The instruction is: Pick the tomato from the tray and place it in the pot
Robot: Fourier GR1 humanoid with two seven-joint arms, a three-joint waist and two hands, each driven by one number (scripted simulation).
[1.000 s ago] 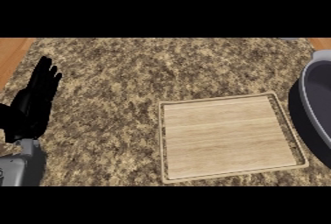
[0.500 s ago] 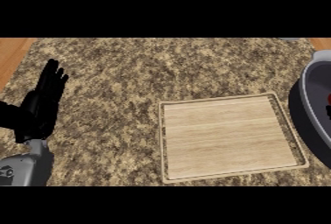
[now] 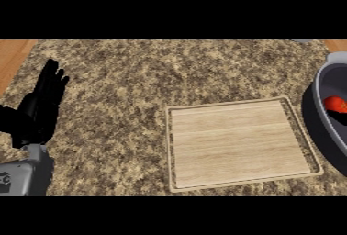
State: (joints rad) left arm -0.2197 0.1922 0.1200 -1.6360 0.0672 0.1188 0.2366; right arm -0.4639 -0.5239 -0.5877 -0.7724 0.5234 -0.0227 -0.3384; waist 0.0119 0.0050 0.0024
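Observation:
The red tomato lies inside the grey pot, which is cut off by the view's right edge. A wooden tray sits on the counter right of centre with nothing on it. At the left edge my left hand rests open, fingers straight and pointing up, holding nothing. Only the fingertips of my right hand show, just below the tomato.
The speckled stone counter fills the view, with a strip of wooden surface at the far left top corner. The pot's rim stands just right of the tray's right edge.
The tomato has come into sight inside the pot at the right edge. My left hand has shifted slightly rightward and up. The tray has not moved.

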